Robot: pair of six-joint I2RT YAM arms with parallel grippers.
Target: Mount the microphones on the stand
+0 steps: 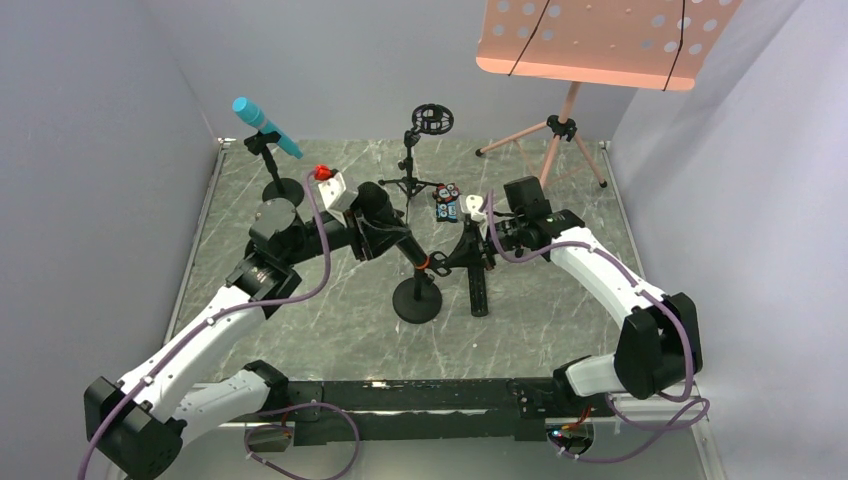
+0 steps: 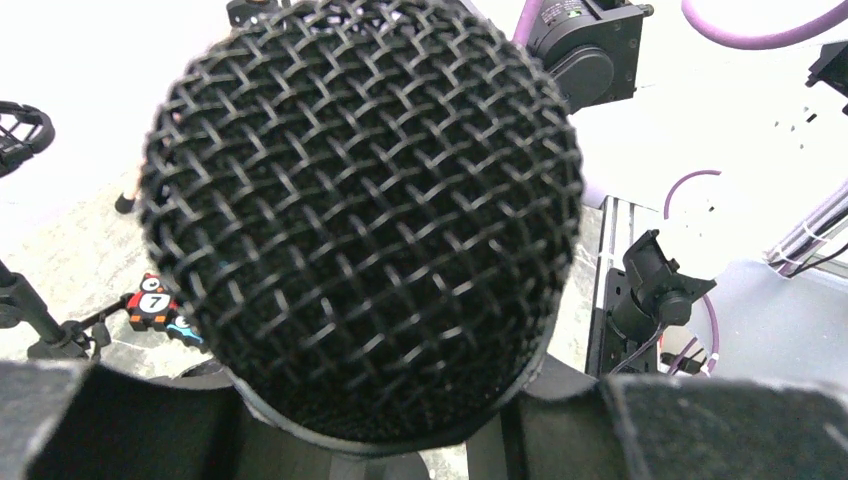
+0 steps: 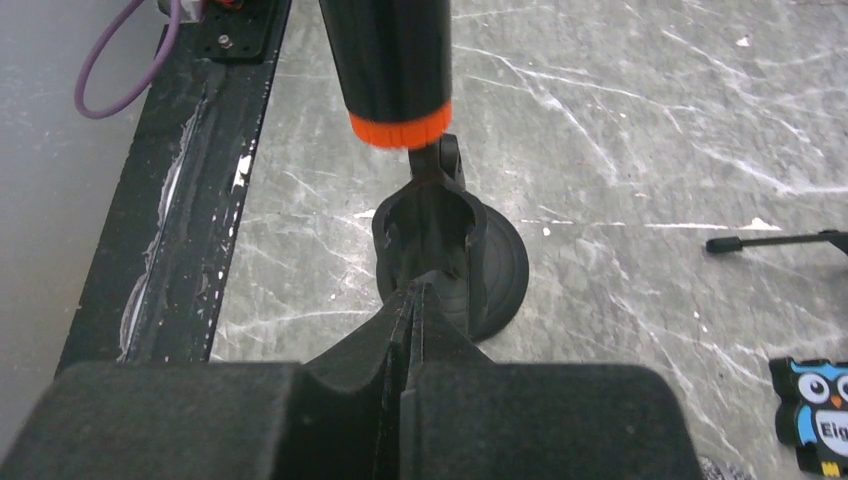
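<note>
My left gripper (image 1: 385, 232) is shut on the black microphone (image 1: 400, 245), which slants down to the right. Its black mesh head (image 2: 360, 220) fills the left wrist view between my fingers (image 2: 700, 430). Its orange end (image 3: 400, 128) hangs just above the empty clip (image 3: 430, 215) of the round-based stand (image 1: 418, 300). My right gripper (image 3: 412, 300) is shut with nothing in it, its tips right beside the back of that clip. The light blue microphone (image 1: 265, 125) sits tilted in another stand at the back left.
A shock-mount tripod stand (image 1: 430, 120) is at the back middle, and an orange music stand (image 1: 600, 40) at the back right. A small owl-print box (image 3: 815, 410) lies near my right gripper. A black stick-shaped thing (image 1: 478, 290) lies right of the stand's base.
</note>
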